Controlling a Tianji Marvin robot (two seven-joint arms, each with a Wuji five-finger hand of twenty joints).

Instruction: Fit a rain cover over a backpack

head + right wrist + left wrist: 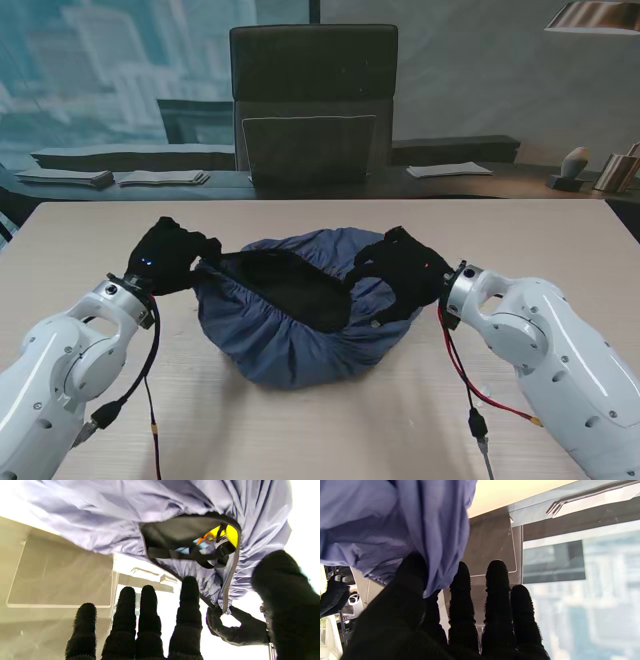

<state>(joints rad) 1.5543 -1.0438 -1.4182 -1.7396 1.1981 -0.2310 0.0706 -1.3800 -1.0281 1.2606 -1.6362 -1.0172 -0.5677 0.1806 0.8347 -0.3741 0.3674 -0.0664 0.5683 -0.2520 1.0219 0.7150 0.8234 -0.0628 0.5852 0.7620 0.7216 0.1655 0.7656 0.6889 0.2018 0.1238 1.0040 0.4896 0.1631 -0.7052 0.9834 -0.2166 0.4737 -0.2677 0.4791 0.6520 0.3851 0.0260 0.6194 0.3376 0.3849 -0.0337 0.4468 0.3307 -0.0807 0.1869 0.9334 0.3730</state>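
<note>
The blue-grey rain cover (290,345) bulges over the backpack at the table's middle, its elastic mouth facing up and dark inside. Through that mouth the right wrist view shows the backpack (226,533), yellow with black straps. My left hand (170,257) is at the cover's left rim, thumb and fingers closed on the hem; the fabric (437,542) runs between thumb and index finger. My right hand (405,268) rests against the right rim. Its fingers (147,620) are straight and its thumb (282,585) stands apart, with the hem lying beyond them.
The pale wooden table (90,230) stretches around the cover. A dark chair (313,100) stands past the far edge, with papers (160,178) on a desk behind. Black and red cables (468,385) hang from my right wrist.
</note>
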